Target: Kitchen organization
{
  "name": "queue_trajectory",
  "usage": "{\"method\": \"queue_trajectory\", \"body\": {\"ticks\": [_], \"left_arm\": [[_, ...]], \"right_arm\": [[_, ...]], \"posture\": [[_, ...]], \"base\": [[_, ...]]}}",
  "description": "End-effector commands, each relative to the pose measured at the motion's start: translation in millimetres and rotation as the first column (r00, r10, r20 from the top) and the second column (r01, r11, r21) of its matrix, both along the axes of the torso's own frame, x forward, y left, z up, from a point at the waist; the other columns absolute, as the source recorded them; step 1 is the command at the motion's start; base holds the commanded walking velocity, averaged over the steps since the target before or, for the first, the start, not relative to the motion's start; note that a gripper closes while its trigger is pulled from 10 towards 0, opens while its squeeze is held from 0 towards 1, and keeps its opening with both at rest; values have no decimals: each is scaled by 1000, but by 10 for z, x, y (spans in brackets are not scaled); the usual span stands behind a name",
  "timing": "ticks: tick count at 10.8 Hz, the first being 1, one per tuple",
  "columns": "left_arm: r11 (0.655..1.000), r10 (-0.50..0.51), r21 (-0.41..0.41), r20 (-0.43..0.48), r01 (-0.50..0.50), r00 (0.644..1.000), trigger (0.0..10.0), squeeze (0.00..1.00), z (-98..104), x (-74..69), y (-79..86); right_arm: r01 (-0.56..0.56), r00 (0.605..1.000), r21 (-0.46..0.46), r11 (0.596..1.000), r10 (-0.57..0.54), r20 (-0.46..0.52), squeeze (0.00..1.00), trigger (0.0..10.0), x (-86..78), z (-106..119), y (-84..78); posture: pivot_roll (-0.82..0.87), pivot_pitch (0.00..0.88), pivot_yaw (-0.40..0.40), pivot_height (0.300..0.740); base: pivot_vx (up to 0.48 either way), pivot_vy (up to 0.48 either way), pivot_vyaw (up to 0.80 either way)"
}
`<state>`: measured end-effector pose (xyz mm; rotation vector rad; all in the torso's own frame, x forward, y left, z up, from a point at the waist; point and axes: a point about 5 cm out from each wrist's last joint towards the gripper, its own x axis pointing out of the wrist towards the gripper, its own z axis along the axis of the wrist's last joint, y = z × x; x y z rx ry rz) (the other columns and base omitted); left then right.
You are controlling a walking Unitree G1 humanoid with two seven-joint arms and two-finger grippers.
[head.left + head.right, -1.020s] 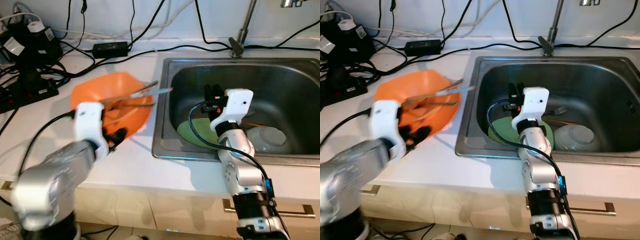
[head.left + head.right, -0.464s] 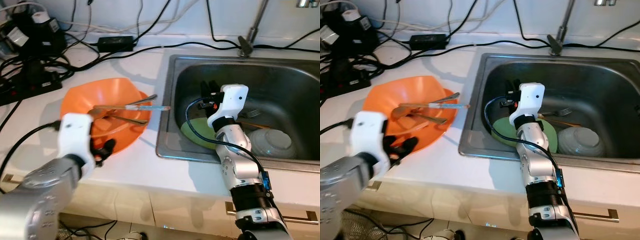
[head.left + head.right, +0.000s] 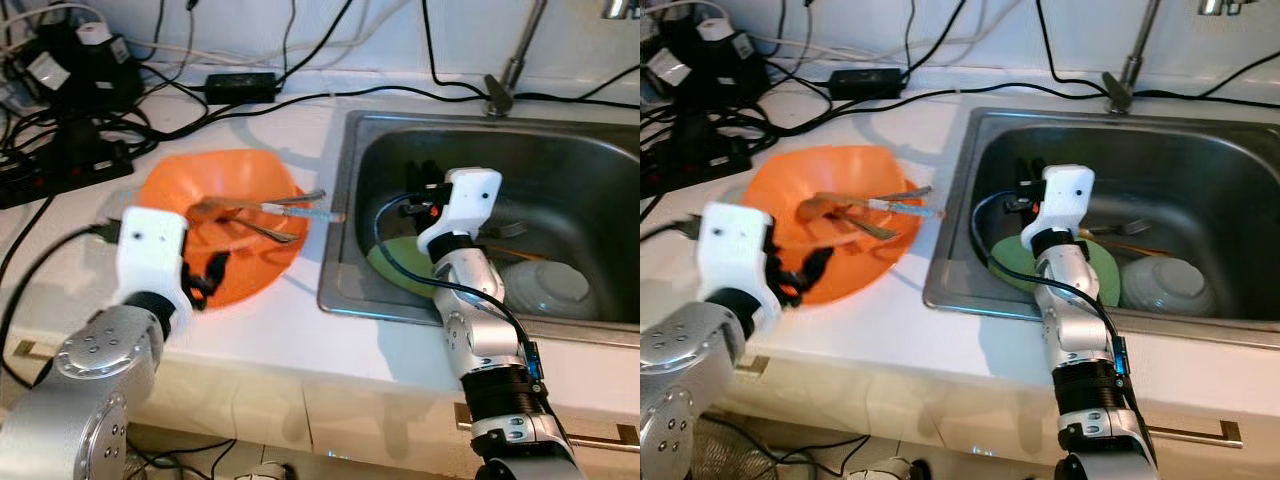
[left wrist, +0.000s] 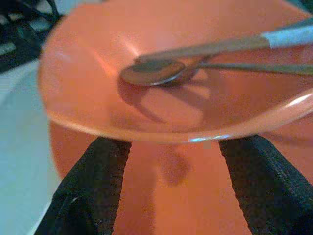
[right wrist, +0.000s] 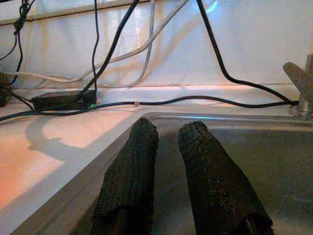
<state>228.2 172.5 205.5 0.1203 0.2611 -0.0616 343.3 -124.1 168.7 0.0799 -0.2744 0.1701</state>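
Note:
An orange bowl rests on an orange plate on the white counter left of the sink, holding a spoon and a light-handled knife that sticks out over its right rim. My left gripper is at the bowl's near wall. It is open, with its fingers spread wide on either side below the rim. My right gripper hovers inside the sink above a green plate. Its fingers are close together with nothing between them.
The steel sink also holds a white bowl and a fork. A faucet stands behind it. Power strips, a black adapter and several cables clutter the back left counter. The counter's front edge is close below.
The view has shifted. The utensils now lie flatter in the bowl, and my left gripper has stayed at its near rim. The right gripper is still held in the sink.

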Motion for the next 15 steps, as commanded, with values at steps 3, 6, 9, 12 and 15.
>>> {"method": "queue_trajectory", "body": {"ticks": [3,6,9,12,15], "left_arm": [[998,-13,60,13,12,1000,10000,0,-2,-131,108],[990,-99,99,13,97,995,10000,0,44,-267,319],[979,-164,157,204,133,965,10000,0,413,-286,497],[981,-186,145,469,132,864,10000,0,893,-135,429],[999,-28,-19,583,49,812,10000,0,721,352,185]], "right_arm": [[-13,1000,27,1000,14,-24,0,10000,8,-68,28],[-48,998,27,998,48,-27,0,10000,39,-66,106],[-58,998,24,998,59,-25,0,10000,54,-68,103],[-43,999,20,999,43,-26,0,10000,59,-76,62],[-7,1000,31,999,6,15,0,10000,71,26,0]], "posture": [[266,70,62,740],[293,70,43,740],[287,53,30,740],[269,42,31,740],[209,11,43,740]], "base": [[0,0,0],[0,0,0],[0,0,0],[0,0,0],[0,0,0]]}}
